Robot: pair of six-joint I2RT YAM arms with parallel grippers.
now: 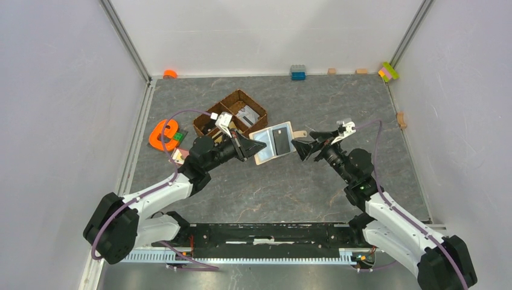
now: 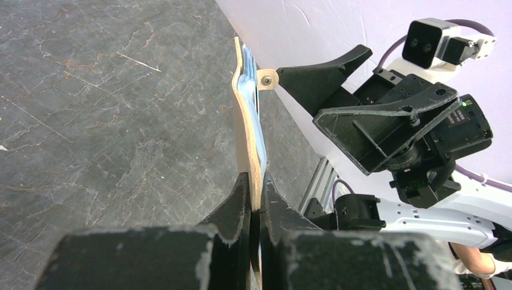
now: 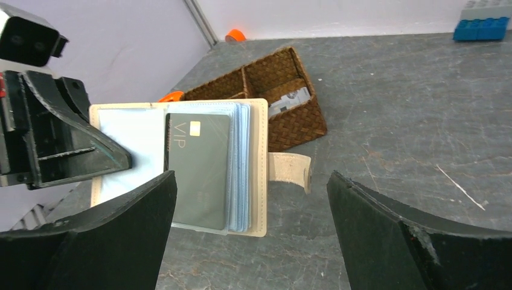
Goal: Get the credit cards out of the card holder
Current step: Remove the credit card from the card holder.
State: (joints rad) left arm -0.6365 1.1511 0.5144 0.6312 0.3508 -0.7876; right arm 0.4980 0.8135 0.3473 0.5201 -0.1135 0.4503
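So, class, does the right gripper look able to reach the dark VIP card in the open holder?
Probably yes: the left gripper holds the card holder open toward the right gripper, whose wide-open jaws face the VIP card with nothing between.

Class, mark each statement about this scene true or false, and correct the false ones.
1. The left gripper is shut on the card holder. True.
2. The right gripper grips the tab. False: its jaws stand wide open, one on each side of the tab, holding nothing.
3. The card holder is folded shut. False: it is open, with its sleeves showing.
4. A dark card marked VIP sits in a sleeve. True.
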